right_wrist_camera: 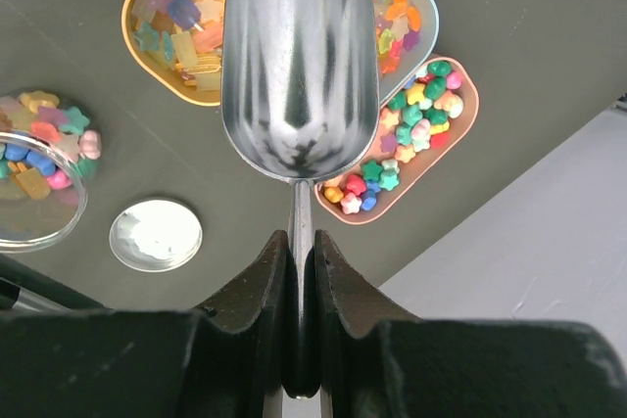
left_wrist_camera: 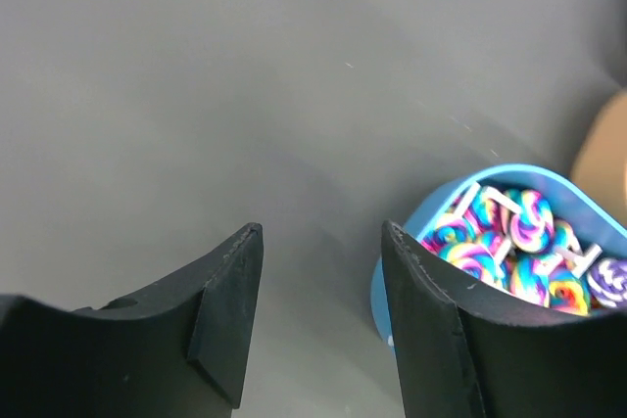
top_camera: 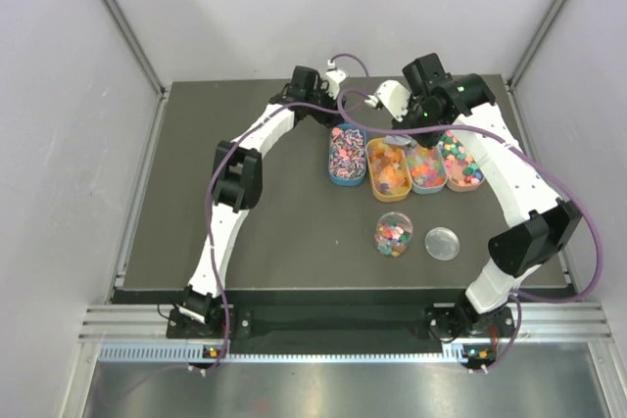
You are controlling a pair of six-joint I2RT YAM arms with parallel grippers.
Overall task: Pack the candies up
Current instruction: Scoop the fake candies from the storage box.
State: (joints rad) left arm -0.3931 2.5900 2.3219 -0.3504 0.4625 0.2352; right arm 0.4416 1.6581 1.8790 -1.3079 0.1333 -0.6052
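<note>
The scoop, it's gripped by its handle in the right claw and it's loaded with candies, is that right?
Not quite. The scoop is empty: the right wrist view shows its bare, shiny bowl with nothing in it. The rest stands: the right claw is shut on its handle.

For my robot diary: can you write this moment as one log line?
left gripper: open, empty, beside blue oval tray | right gripper: shut on empty silver metal scoop | clear round jar: holds candies

I see four trays (top_camera: 347,183) in row, far centre of table (top_camera: 274,242), candies (top_camera: 348,154) in each. In front, jar (top_camera: 393,235), candies inside; lid (top_camera: 443,243) right of jar; scoop (right_wrist_camera: 299,56) above trays.
</note>
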